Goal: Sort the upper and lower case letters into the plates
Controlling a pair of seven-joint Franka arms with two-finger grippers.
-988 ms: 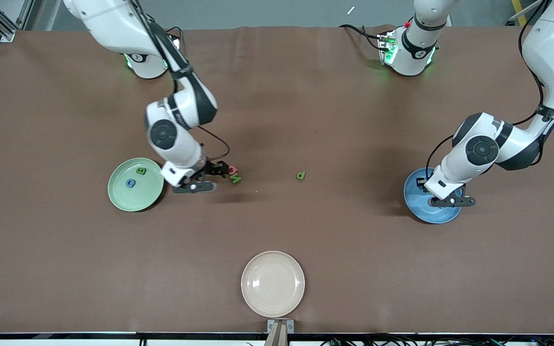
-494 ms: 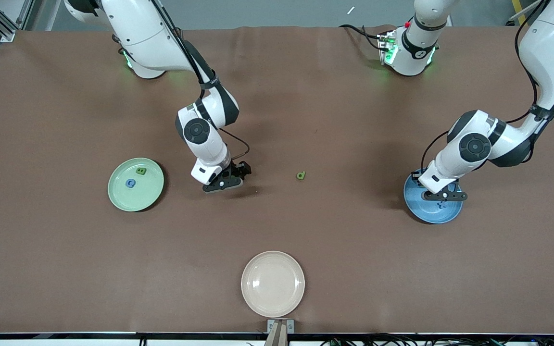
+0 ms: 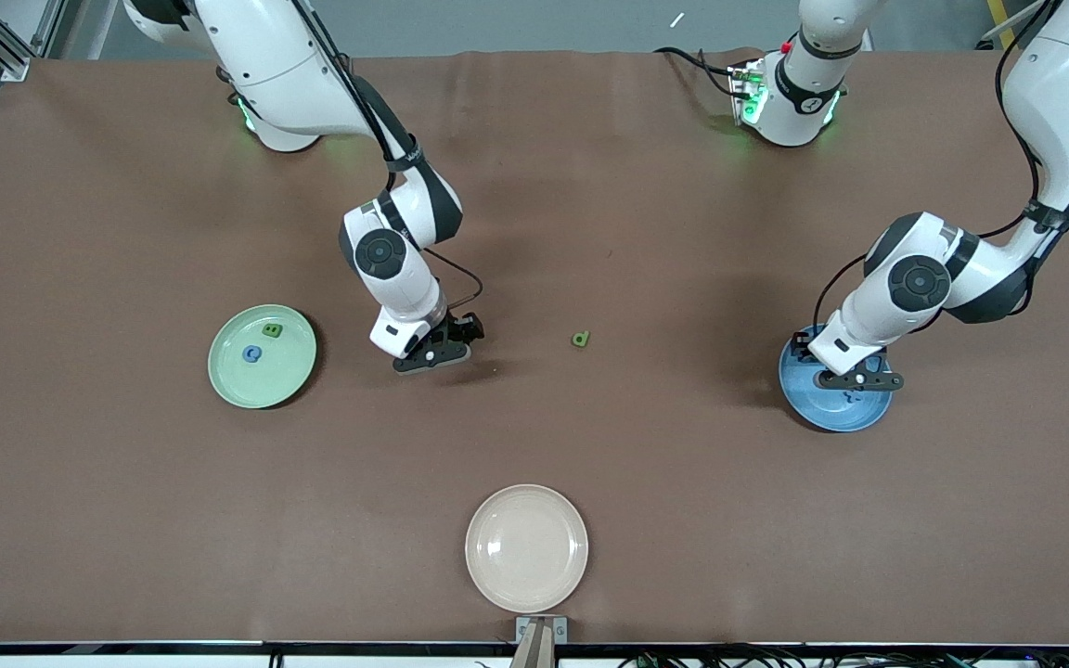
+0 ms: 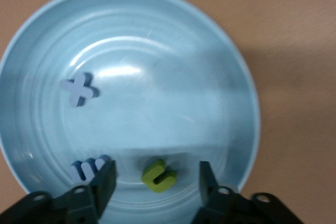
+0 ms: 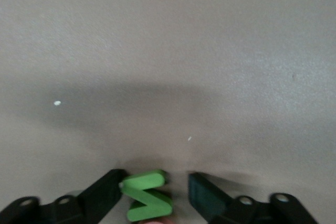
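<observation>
In the front view's centre-left my right gripper (image 3: 446,345) hides what lies beneath it; my right wrist view shows a green zigzag letter (image 5: 147,195) between its parted fingers, touching one. At right, my left gripper (image 3: 855,378) hangs released over the blue plate (image 3: 804,408); its wrist view reveals a green letter (image 4: 158,175), a pale cross letter (image 4: 79,88) and a blue ridged letter (image 4: 88,167) inside. The mint plate (image 3: 289,380) holds two letters; a lone green letter (image 3: 580,340) lies mid-frame.

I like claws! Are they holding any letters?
No. Right gripper straddles a green zigzag letter on the table, unclamped; left gripper hangs open over the round blue plate.
</observation>
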